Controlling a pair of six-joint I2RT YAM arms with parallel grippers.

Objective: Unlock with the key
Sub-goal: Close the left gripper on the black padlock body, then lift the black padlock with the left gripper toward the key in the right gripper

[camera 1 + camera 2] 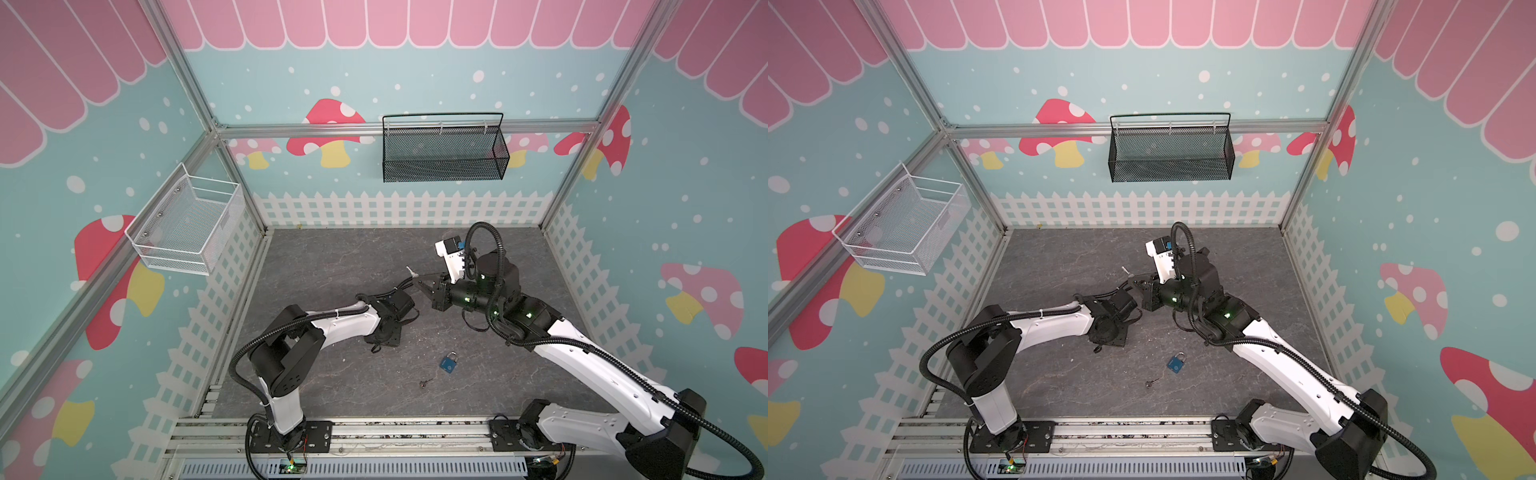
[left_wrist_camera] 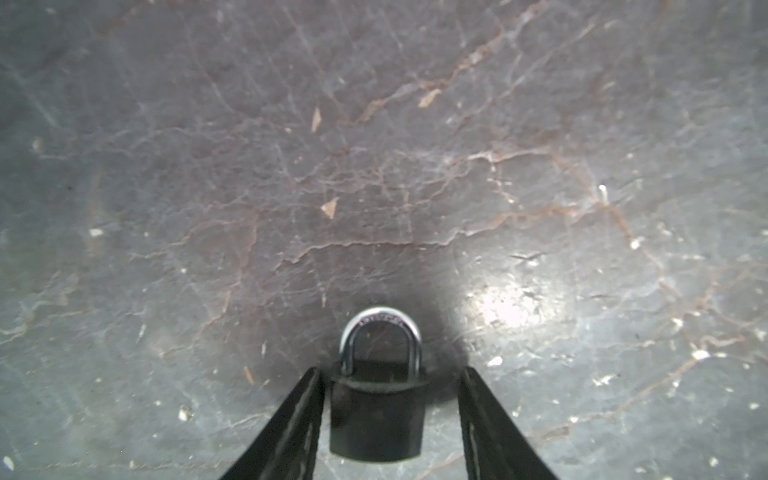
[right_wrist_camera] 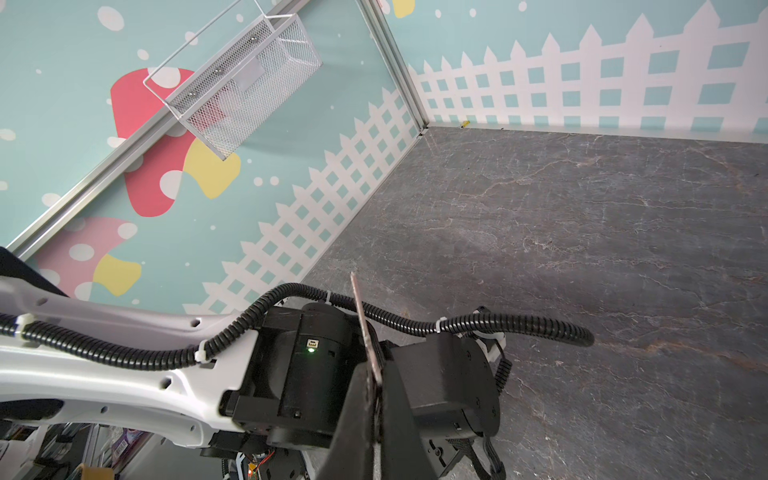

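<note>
We have the key (image 3: 361,316) pinched in the right gripper (image 3: 376,376), left gripper (image 2: 390,372) open astride the padlock (image 2: 376,419), not yet clamped; inserting and turning remain.

The left arm (image 1: 336,322) reaches forward with its wrist bent down, and the left gripper (image 2: 390,370) points downward with jaws apart. The right arm (image 1: 582,353) stretches toward the middle. The right gripper (image 3: 376,374) points toward the left arm and pinches a key (image 3: 365,324) between closed jaws.
</note>
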